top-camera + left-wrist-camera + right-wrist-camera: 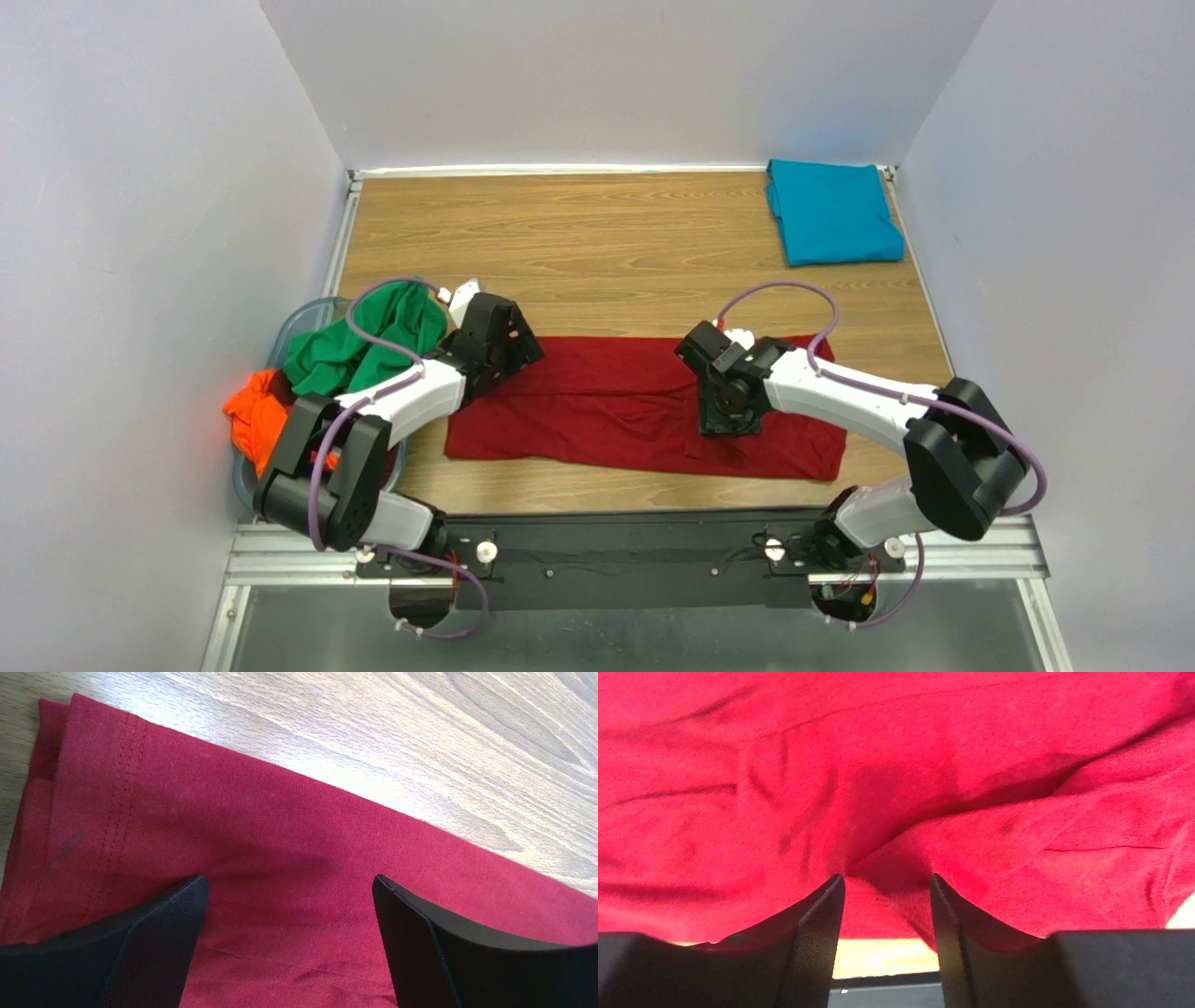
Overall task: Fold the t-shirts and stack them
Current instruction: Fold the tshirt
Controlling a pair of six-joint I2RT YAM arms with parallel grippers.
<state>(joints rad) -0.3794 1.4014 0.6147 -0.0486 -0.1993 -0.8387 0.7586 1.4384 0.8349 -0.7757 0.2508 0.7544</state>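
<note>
A dark red t-shirt (617,399) lies flat across the near middle of the table (603,238), long axis left to right. The right gripper (887,878) is at its near edge, jaws half closed with a ridge of cloth between them; a firm hold cannot be told. The left gripper (289,882), wide open and empty, hovers over the left end. Open wood lies beyond, and a teal-blue t-shirt (835,210) fills the far right corner.
</note>
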